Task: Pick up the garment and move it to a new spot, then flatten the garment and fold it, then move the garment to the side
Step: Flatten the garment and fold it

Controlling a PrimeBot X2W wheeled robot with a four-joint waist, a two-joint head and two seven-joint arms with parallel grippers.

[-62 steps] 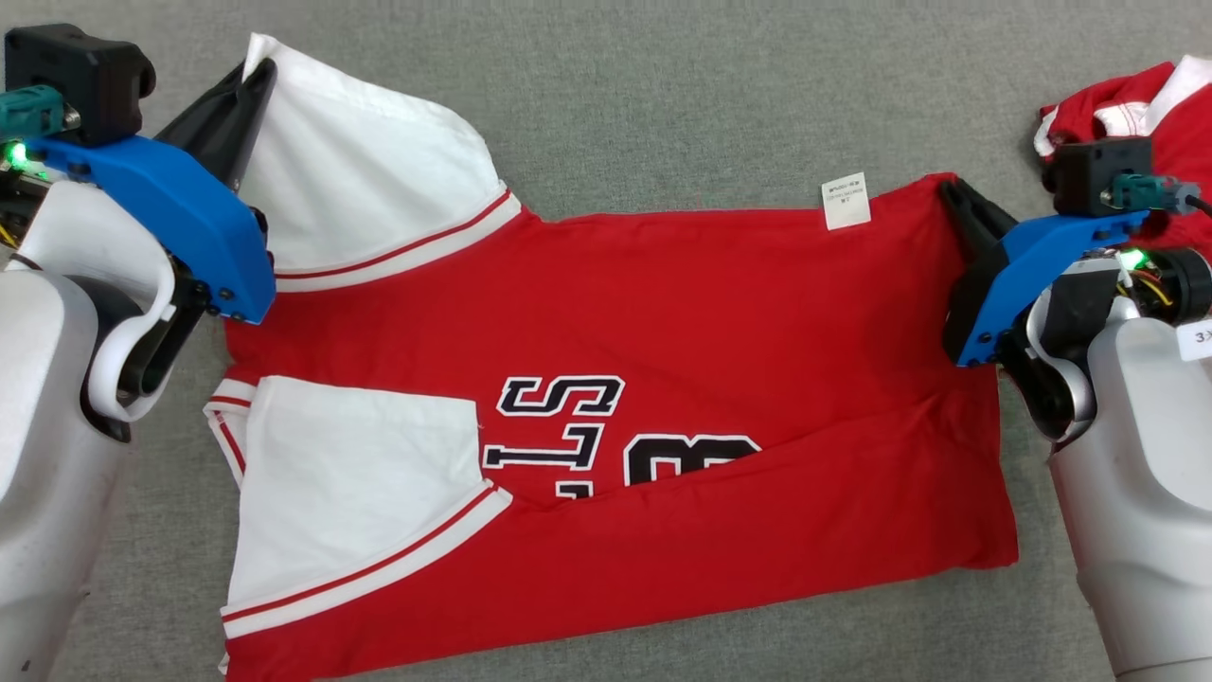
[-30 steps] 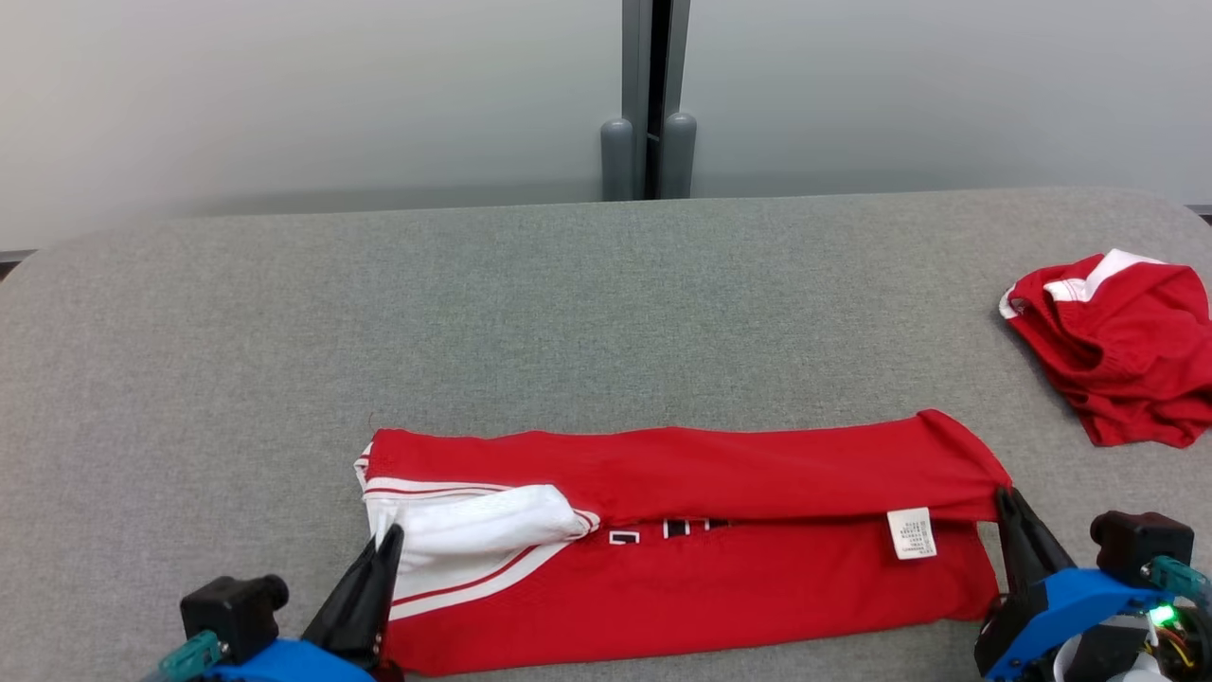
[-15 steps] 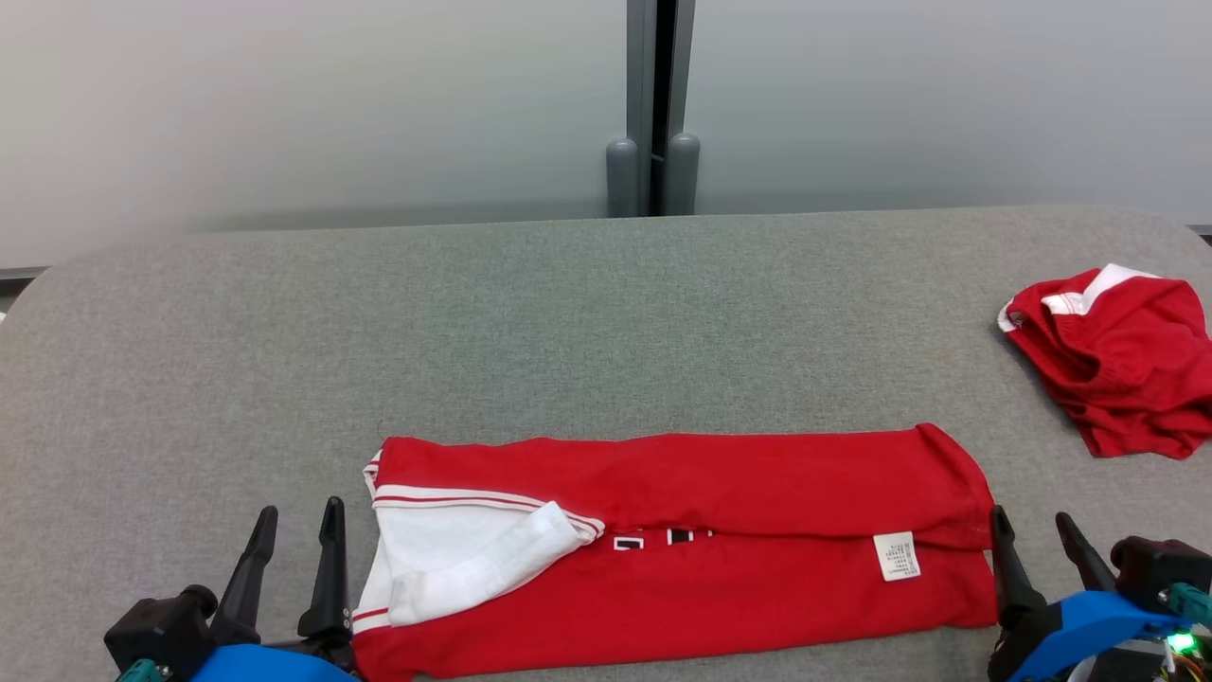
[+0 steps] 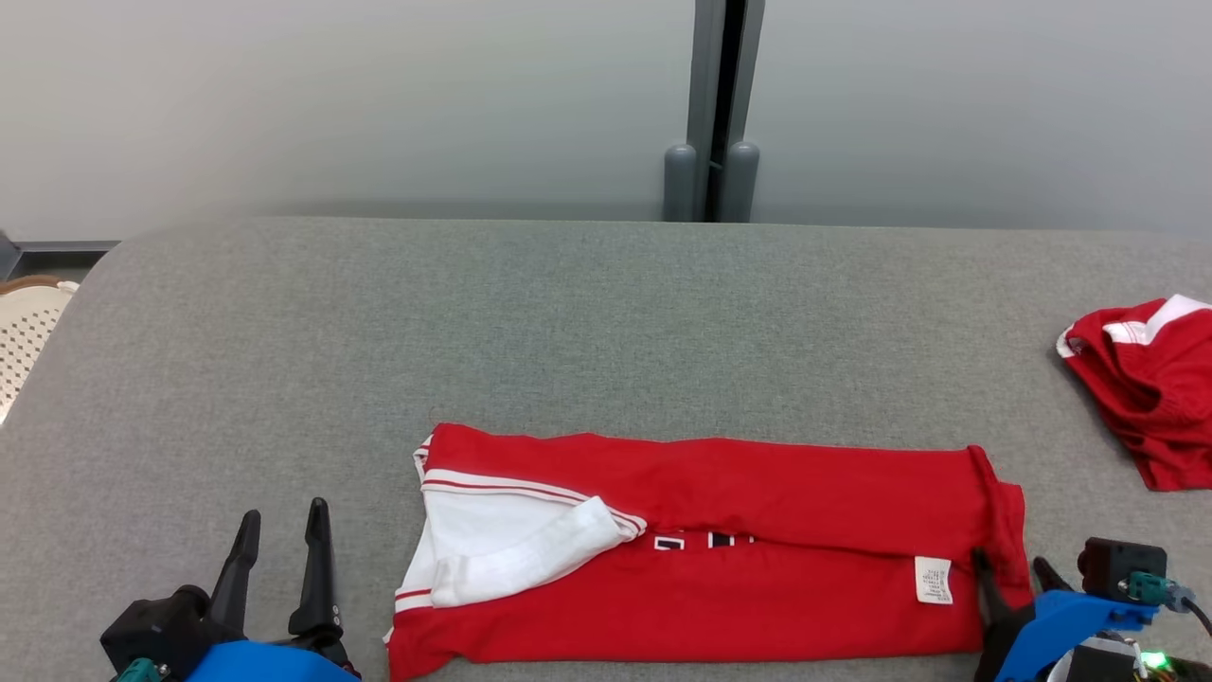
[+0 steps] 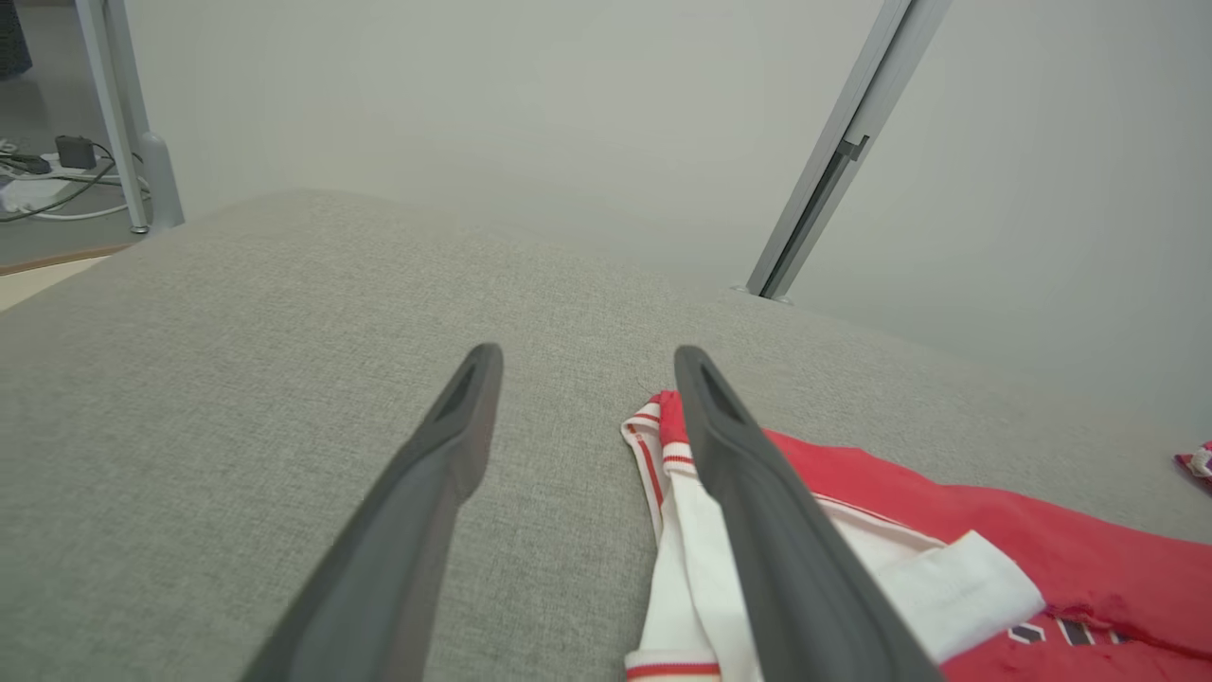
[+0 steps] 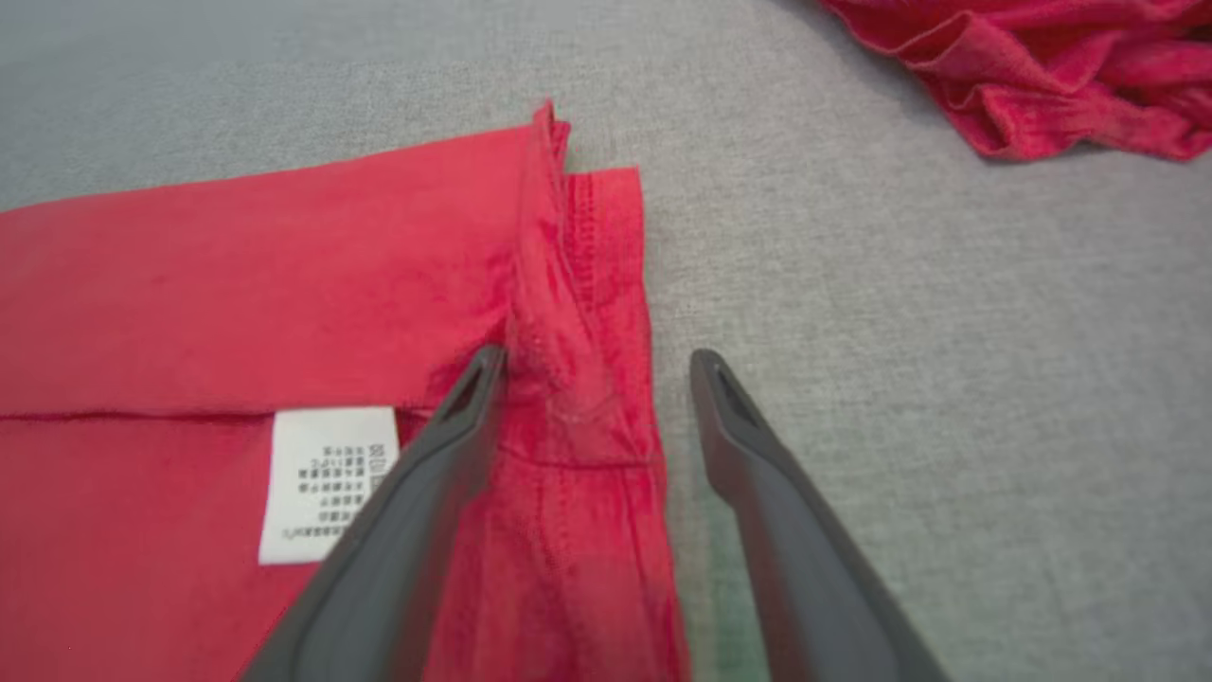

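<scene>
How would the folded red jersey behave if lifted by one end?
Probably floppy: the folded red jersey lies thin and flat, so its folds would likely sag open. Its white sleeve sits loosely curled and may slip out. On the grey fabric table, pushing would likely bunch it rather than slide it.

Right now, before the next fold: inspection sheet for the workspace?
Surface: grey fabric table, flat.
Job's things: red jersey folded into a long band; white sleeve on top at its left end.
Clutter: crumpled red garment at the table's right edge.
Pincers: left pincer open, beside the jersey's left end; right pincer open, astride its right hem, gripping nothing.
Cables: loose leads on the floor, left wrist view.
Surroundings: pale wall panels, grey post.
</scene>
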